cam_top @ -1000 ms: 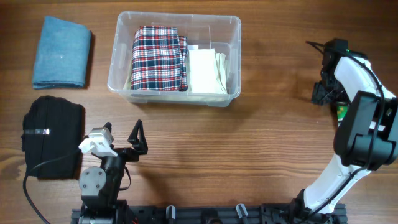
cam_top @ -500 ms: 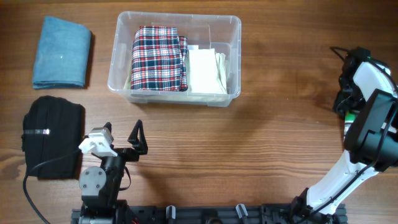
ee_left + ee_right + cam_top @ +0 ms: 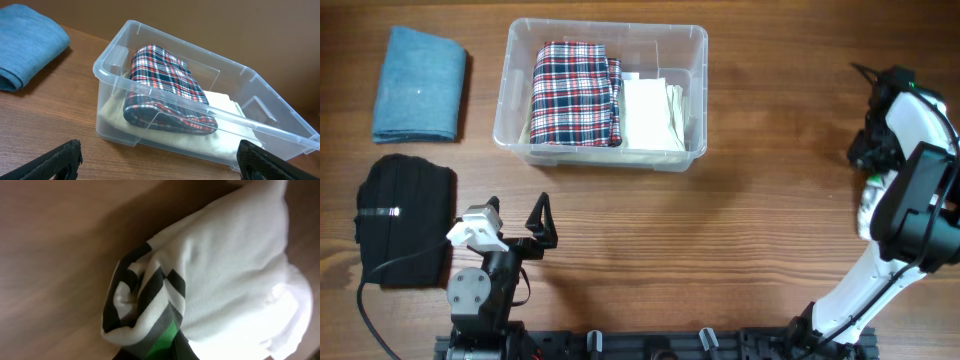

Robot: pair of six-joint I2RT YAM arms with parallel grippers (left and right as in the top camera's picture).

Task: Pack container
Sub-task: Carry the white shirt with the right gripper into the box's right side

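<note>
The clear plastic container (image 3: pixel 602 24) stands at the back centre of the table. A folded red plaid cloth (image 3: pixel 575 92) and a cream cloth (image 3: pixel 653 115) lie inside it. In the left wrist view the container (image 3: pixel 116 50) is straight ahead with the plaid cloth (image 3: pixel 167 85) on top of the cream one (image 3: pixel 220 100). My left gripper (image 3: pixel 512 215) (image 3: pixel 160 165) rests open near the front edge, nothing between its fingers. At the far right my right gripper (image 3: pixel 873 160) (image 3: pixel 172 350) is shut on the striped end of a white rolled cloth (image 3: pixel 868 197) (image 3: pixel 225 265).
A folded blue cloth (image 3: pixel 418 83) (image 3: pixel 25 42) lies at the back left. A folded black cloth (image 3: pixel 405 218) lies at the front left beside the left arm's base. The right arm reaches up along the table's right edge.
My right gripper has closed from wide open onto the white rolled cloth, and the right arm has shifted towards the right edge. The left arm has not moved.
</note>
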